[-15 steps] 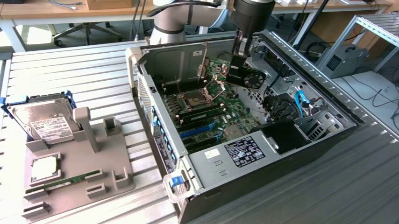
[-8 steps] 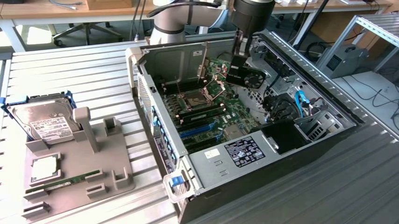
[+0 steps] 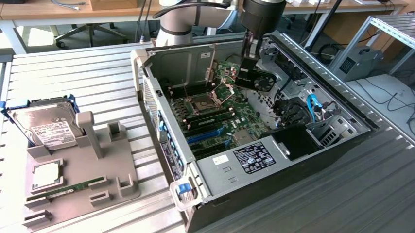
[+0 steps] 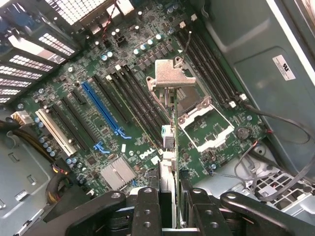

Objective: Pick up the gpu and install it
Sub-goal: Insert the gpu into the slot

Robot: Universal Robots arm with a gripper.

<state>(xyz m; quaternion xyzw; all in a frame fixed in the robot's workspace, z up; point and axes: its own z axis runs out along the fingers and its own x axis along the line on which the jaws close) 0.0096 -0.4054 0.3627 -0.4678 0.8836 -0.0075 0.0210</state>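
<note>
I hold the gpu (image 3: 257,80) above the motherboard (image 3: 224,114) inside the open computer case (image 3: 194,160). Its black cooler with a fan faces the exterior view's right. My gripper (image 3: 250,65) is shut on its upper edge, with the arm coming straight down from above. In the wrist view the gpu (image 4: 170,140) hangs edge-on from my gripper (image 4: 170,199), with its silver end bracket (image 4: 172,76) at the far end. The card hovers over the board between the black expansion slots and the open CPU socket (image 4: 204,125), apart from the board.
A long blue slot (image 4: 102,109) and a white slot (image 4: 55,132) lie beside the black ones. Outside the case, a grey fixture (image 3: 110,174) holds a hard drive (image 3: 45,127) and a green memory stick (image 3: 71,187). Case walls, cables (image 4: 275,128) and a drive cage (image 3: 304,138) surround the board.
</note>
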